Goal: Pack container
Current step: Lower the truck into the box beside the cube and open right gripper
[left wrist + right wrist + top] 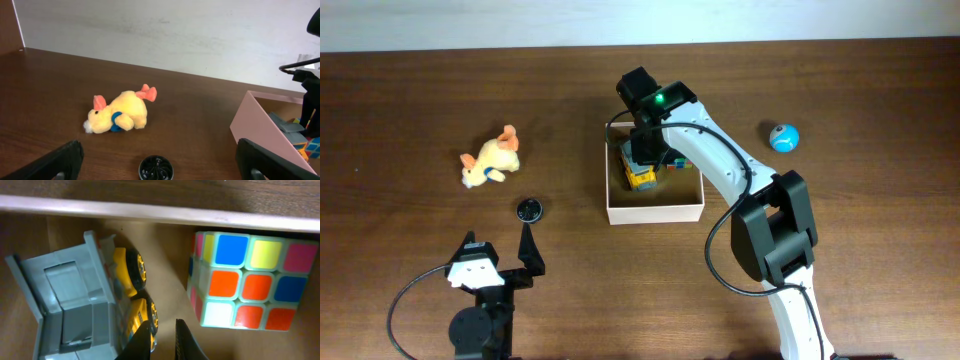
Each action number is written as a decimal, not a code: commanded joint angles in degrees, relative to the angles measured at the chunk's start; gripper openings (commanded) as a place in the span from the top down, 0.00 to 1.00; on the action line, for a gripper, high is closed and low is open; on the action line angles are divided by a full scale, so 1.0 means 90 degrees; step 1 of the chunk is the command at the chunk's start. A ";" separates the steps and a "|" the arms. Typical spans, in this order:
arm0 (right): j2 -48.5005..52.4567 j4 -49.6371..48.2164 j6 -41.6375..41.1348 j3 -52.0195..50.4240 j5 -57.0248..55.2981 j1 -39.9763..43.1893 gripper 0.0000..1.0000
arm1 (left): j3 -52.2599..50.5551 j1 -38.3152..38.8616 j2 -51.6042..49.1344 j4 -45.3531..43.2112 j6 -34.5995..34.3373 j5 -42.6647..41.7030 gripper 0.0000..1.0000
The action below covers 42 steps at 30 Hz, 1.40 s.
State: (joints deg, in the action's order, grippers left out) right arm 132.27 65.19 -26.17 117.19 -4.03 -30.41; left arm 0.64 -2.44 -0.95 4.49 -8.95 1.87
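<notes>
Right gripper [162, 339] fingers, dark and smooth, are pressed nearly together with nothing pinched between them. They hang just above the tan floor of the container [655, 212], a square, shallow cardboard box with white outer walls that sits near the middle of the brown wood-grain table [410, 90].

Just beside the fingertips, inside the container, lies a plastic toy truck [85, 310] with a boxy grey tipper bed, a yellow body and black tyres on yellow hubs. On the other side of the fingers, against the container's far wall, sits a puzzle cube [250, 280]. It is glossy, with pale edges and square tiles in blue, yellow, pink, orange and white.

Left gripper [500, 245] is spread wide and holds nothing. It sits left of the container and nearer the robot's side of the table.

A small round black disc [528, 210] with a ribbed top lies left of the container's front corner. Farther left lies a fuzzy yellow plush animal [492, 160] on its side, with coral-pink ears and a blue patch at the neck. A light-blue ball [783, 137] with a white spot rests to the right of the container, apart from it.
</notes>
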 commanded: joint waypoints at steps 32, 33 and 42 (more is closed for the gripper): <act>-0.0070 -0.0041 0.0245 -0.0034 0.0257 -0.0406 0.87 | -0.0012 -0.0036 -0.0007 0.0032 0.0102 -0.0073 0.01; -0.0070 -0.0034 0.0248 -0.0034 0.0257 -0.0406 0.87 | -0.0012 -0.0036 -0.0007 0.0032 0.0102 -0.0073 0.01; -0.0070 -0.0034 0.0248 -0.0034 0.0260 -0.0418 0.87 | -0.0012 -0.0036 -0.0007 0.0032 0.0102 -0.0073 0.01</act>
State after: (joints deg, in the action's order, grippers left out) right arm 132.27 64.86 -24.14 117.19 -2.07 -33.80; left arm 0.64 -2.44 -0.95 4.49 -8.95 1.87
